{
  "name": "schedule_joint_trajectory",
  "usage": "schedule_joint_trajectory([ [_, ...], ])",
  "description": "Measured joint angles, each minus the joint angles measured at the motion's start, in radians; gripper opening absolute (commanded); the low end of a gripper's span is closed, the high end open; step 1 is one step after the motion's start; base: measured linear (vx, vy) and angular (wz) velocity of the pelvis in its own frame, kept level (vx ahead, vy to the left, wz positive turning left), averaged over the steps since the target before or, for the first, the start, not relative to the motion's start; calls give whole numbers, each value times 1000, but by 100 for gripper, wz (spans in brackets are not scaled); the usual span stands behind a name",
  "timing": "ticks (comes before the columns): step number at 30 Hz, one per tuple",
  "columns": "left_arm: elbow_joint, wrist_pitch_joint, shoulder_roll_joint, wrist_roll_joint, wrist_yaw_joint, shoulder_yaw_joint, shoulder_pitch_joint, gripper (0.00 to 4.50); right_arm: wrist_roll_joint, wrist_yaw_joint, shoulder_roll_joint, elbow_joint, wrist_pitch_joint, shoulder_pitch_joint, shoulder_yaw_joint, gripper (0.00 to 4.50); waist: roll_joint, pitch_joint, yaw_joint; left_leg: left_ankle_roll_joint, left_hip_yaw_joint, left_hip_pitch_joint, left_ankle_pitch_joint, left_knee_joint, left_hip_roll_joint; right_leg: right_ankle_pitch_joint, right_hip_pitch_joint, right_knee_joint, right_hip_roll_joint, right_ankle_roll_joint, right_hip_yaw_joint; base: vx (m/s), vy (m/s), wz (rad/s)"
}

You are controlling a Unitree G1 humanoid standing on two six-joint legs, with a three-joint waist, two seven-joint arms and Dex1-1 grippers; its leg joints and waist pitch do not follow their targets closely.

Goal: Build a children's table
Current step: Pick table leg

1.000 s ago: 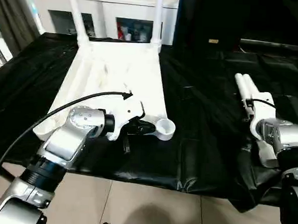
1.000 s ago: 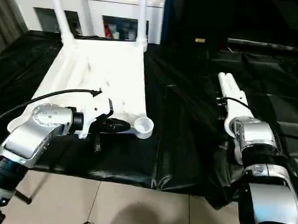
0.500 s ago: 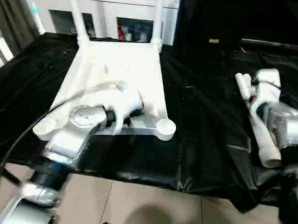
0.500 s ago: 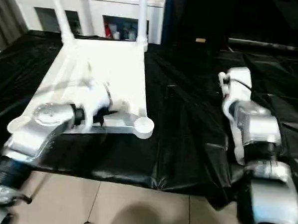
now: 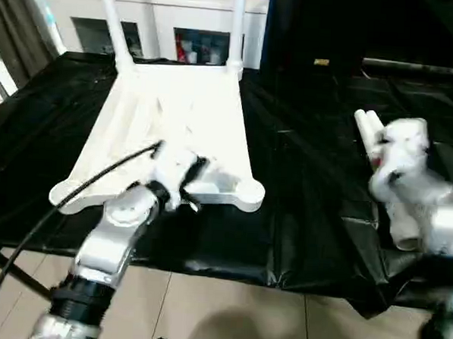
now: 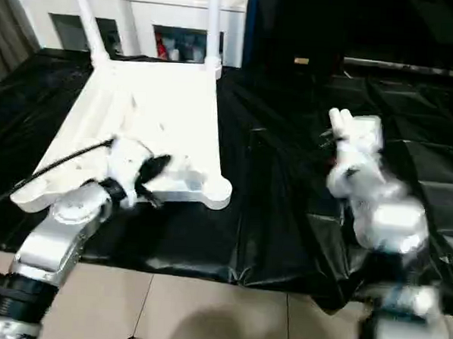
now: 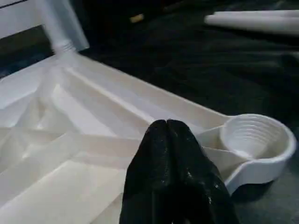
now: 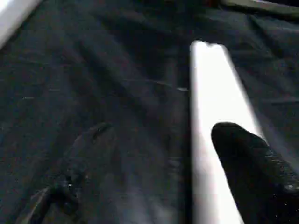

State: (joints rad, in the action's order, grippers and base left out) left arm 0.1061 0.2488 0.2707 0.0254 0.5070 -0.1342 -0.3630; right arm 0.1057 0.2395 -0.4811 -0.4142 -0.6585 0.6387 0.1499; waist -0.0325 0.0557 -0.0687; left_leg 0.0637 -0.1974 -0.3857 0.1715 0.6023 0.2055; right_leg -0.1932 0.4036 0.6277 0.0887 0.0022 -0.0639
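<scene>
On the counter, the upturned tabletop lies under the left pincer, an empty corner socket just beside its tips. Two fitted legs stand at the far edge. Loose legs lie below the right pincer, well apart from the tabletop.

A crinkled black sheet covers the whole work surface — folds and glossy creases everywhere. Behind it stands a white cabinet with glass doors (red and blue items blur behind the panes). Grey curtain hangs at far left, and pale floor tiles run along the front.
</scene>
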Motion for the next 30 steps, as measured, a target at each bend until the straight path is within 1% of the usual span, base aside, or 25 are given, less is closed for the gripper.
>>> schedule_joint_trajectory([
  [2,-25,25,8,10,38,-4,0,0,-6,2,-17,-48,-12,26,0,401,0,0,5,0,0,0,0,0,0,0,0,0,0,0,0,0,0,0],
  [3,-47,42,25,21,68,-14,-2,0,-11,10,-28,-88,-19,42,-4,423,0,0,6,0,0,-1,0,0,0,0,1,0,0,0,0,0,0,0],
  [6,-111,85,75,49,144,-41,-3,0,-28,43,-66,-216,-31,87,-27,444,0,0,10,0,0,-2,0,0,0,-1,2,0,0,0,0,0,0,0],
  [8,-137,98,100,61,177,-46,-3,0,-40,66,-77,-277,-38,117,-43,444,0,0,14,0,-1,-2,0,0,0,-1,2,0,0,0,0,0,0,0],
  [10,-167,117,125,69,215,-53,-2,0,-65,89,-81,-341,-50,151,-82,444,0,0,16,0,-1,-1,0,0,1,-1,2,0,0,0,0,0,0,0],
  [12,-186,130,137,82,244,-59,-2,0,-70,105,-77,-378,-51,160,-93,444,1,0,11,0,-1,-1,0,0,1,-1,2,0,0,0,0,0,0,0],
  [14,-203,146,146,90,259,-59,0,0,-73,117,-69,-409,-51,165,-105,444,2,1,8,0,-1,-1,0,0,1,-1,2,1,0,0,0,0,0,0],
  [16,-222,168,164,99,276,-60,3,0,-81,122,-56,-468,-45,190,-118,444,4,3,9,0,-1,-1,0,1,1,-1,2,2,0,0,0,0,0,0],
  [20,-249,193,172,110,282,-60,4,0,-86,136,-49,-527,-32,233,-122,444,8,5,8,0,-1,-1,0,1,1,-1,2,3,0,-1,0,0,0,0],
  [21,-254,198,176,110,285,-61,7,0,-101,132,-48,-548,-29,243,-135,444,10,5,7,0,-1,-1,0,1,1,-1,2,3,0,-1,0,0,0,0],
  [29,-284,217,198,110,296,-63,33,0,-113,134,-41,-646,-26,268,-140,444,15,6,6,0,-1,-2,0,2,1,-1,2,3,0,0,0,0,0,0],
  [30,-288,223,202,111,297,-63,33,0,-112,142,-39,-670,-23,272,-139,427,16,5,6,0,-1,-2,0,2,1,-1,2,3,0,0,0,0,0,0],
])
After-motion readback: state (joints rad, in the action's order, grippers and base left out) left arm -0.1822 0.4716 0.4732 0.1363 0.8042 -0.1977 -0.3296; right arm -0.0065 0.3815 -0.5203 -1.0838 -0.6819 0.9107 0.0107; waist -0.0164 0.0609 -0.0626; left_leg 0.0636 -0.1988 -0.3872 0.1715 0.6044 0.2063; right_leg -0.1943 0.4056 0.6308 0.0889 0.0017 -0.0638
